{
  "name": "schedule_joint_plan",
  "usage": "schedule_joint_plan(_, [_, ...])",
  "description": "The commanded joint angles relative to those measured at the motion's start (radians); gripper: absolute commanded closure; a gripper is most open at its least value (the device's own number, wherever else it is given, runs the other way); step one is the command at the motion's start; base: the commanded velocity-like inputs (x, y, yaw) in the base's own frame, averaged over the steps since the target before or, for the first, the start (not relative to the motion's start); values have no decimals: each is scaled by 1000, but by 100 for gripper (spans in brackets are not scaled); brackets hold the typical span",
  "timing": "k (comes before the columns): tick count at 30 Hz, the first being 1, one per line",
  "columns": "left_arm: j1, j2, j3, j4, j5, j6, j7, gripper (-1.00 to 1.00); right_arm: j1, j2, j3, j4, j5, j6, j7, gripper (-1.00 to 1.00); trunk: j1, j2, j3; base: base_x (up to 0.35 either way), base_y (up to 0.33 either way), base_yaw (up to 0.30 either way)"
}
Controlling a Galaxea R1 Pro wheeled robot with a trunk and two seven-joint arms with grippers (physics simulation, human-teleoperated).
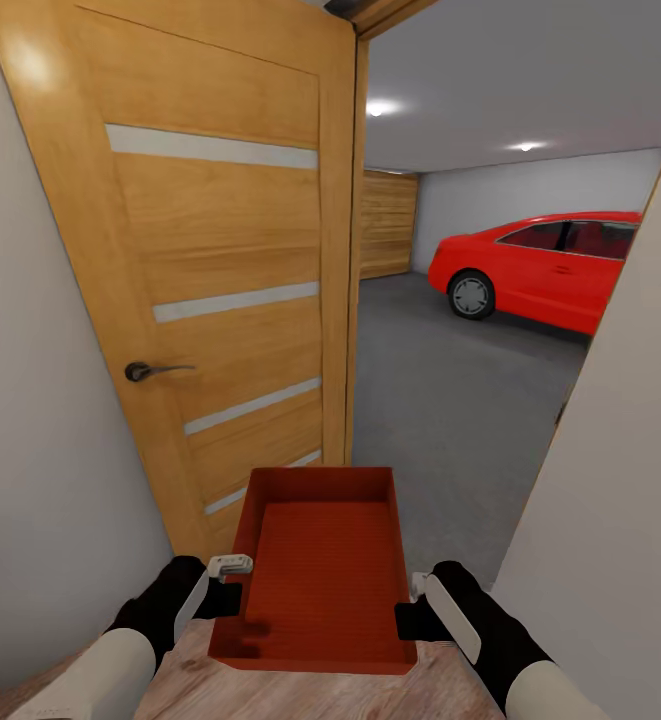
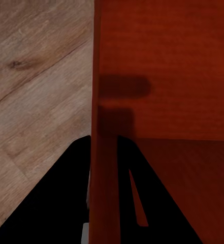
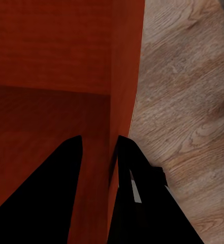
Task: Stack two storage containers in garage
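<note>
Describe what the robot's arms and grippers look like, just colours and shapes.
In the head view both forearms are smooth white cylinders that end in black wrist sections. The left gripper and the right gripper have black bodies with pale white-grey panels along the side. In the wrist views the fingers are flat, black and tapering, with a thin pale strip. No cables or markings are visible.

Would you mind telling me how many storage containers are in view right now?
1. The storage container is held between the left gripper and right gripper at the garage doorway; the second container may be elsewhere.
</note>
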Motion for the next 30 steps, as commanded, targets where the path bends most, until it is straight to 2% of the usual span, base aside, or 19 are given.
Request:
schedule_joint_plan(1, [0,-2,13,1,-15,5,-13,100,-1,1,4,-3,-13,-1,-3,100,1,-1,-1,242,215,0])
schedule_joint_plan(19, [0,-2,13,1,-15,5,-13,100,-1,1,4,-3,-13,0,-3,100,1,-1,-1,224,216,0])
schedule_joint_plan(26, [0,-2,12,1,-15,5,-13,100,-1,1,4,-3,-12,-1,-3,100,1,-1,-1,67,87,-14])
schedule_joint_plan(30, [0,-2,11,1,-15,5,-12,100,-1,1,4,-3,-13,0,-3,100,1,-1,0,3,4,-191])
